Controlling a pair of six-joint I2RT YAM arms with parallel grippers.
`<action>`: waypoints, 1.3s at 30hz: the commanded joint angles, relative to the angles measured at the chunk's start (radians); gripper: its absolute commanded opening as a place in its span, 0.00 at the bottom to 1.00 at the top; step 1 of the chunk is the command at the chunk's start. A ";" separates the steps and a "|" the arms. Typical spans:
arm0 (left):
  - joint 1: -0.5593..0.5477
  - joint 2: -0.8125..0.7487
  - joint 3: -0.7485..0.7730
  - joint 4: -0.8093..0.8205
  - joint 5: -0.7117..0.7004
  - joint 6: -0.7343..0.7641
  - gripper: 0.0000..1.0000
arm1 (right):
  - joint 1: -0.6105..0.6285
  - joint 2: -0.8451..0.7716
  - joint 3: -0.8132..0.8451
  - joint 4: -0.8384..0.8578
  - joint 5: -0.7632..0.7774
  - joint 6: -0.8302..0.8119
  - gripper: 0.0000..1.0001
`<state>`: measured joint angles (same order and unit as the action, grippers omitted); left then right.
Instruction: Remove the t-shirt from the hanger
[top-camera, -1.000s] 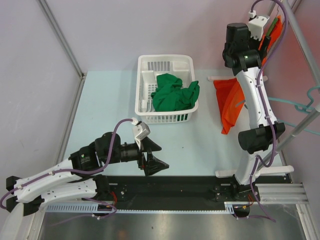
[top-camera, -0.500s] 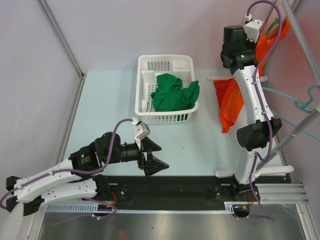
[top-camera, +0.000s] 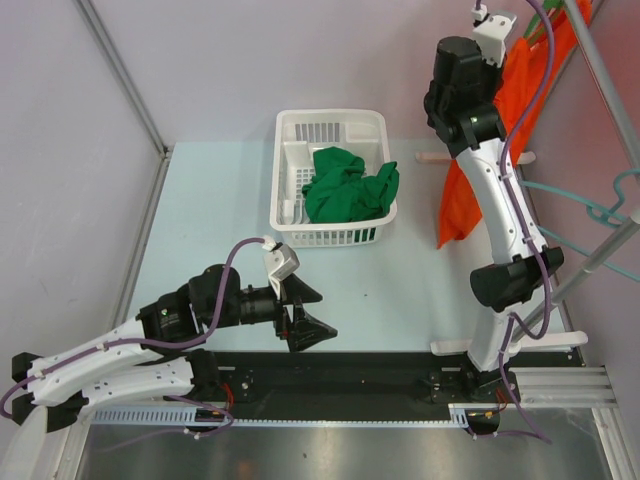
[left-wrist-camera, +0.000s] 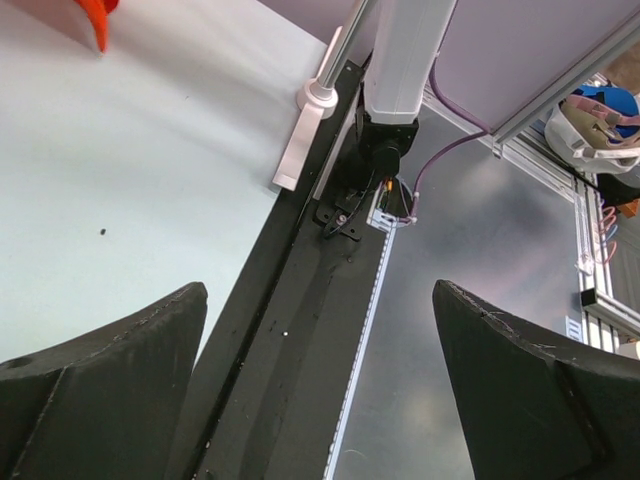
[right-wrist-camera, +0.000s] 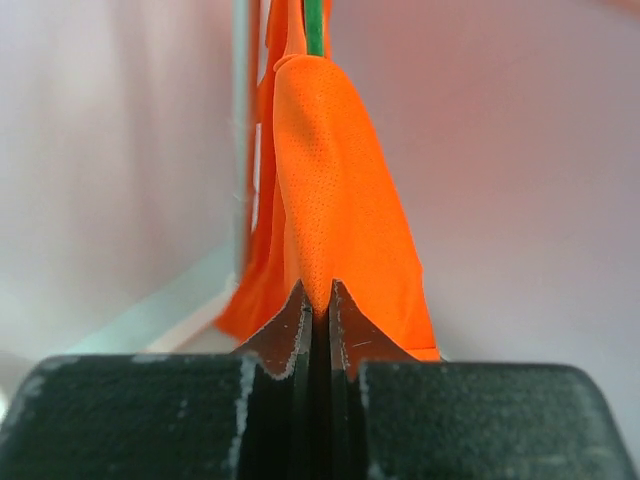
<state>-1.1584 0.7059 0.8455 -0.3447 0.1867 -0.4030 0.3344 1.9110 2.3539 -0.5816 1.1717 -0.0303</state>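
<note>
Top view: right arm (top-camera: 500, 190) has gone up and away from me over the last second, and the orange t-shirt (top-camera: 455, 205) went with it. The part that was already hanging down still hangs long at the far right by the rack pole (top-camera: 600, 70); can't tell if the hem touches down. Left pincer (top-camera: 312, 310) hasn't moved: parked well up near the front edge, splayed fully, holding nothing. White basket (top-camera: 330, 122) with the green garment (top-camera: 350, 185) is untouched. Left wrist: both fingers sit out at the frame edges with nothing between them, just the surface edge, the black rail and an orange shirt tip top left. Right wrist: right pincer (right-wrist-camera: 316, 300) has just snapped closed, tips nipping a fold of the orange fabric. The green hanger (right-wrist-camera: 315, 25) runs out of the top of that fold, so the shirt is still on it. My read: grip made, lift started, peeling it off the hanger is what's left. Risk is the thin pinch slipping. No brand, label or readable text in any view.
</note>
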 joint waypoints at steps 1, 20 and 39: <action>0.000 -0.022 0.030 0.015 0.000 -0.016 1.00 | 0.080 -0.110 0.030 0.229 0.103 -0.154 0.00; -0.001 -0.195 0.014 -0.034 -0.409 -0.132 1.00 | 0.624 -0.596 -0.685 -0.187 -0.149 0.368 0.00; -0.001 -0.134 0.274 0.033 -0.446 -0.073 0.89 | 0.810 -1.087 -1.239 0.236 -1.162 0.087 0.00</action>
<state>-1.1584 0.4870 1.0431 -0.3607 -0.3511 -0.5297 1.1393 0.7822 1.1221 -0.5064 0.2180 0.0937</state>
